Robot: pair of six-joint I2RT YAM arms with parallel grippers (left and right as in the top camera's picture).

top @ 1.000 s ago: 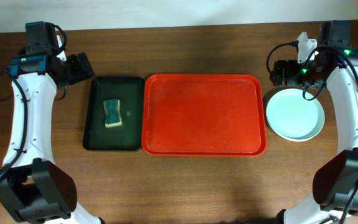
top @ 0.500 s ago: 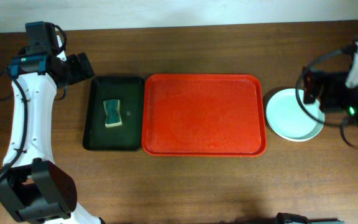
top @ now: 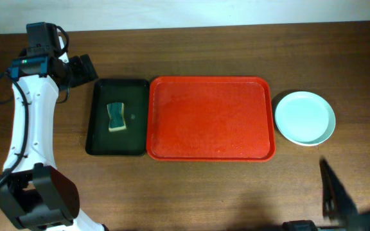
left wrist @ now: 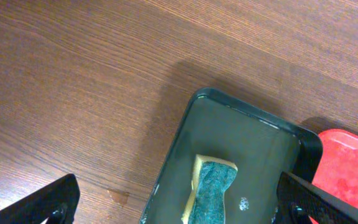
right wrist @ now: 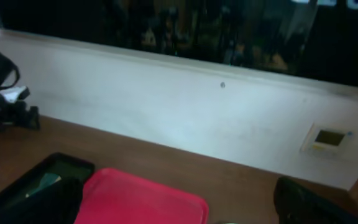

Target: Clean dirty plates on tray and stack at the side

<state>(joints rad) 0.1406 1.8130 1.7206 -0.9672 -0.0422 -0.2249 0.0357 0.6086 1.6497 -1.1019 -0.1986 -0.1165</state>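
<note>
The red tray lies mid-table with nothing on it; its far edge also shows in the right wrist view. Round plates sit stacked on the table right of the tray, a pale mint one on top with a white rim under it. No blue plate shows. My left gripper hangs open above the table's far left, and its wrist view shows nothing held. My right gripper is open and empty, pulled back to the near right corner and pointing at the wall.
A dark green-black tray lies against the red tray's left side and holds a yellow and green sponge, which also shows in the left wrist view. A white wall runs behind the table.
My right arm has swung away from the plates, from behind them to the near right corner, mostly out of the overhead view. The left arm and the plates have not moved.
</note>
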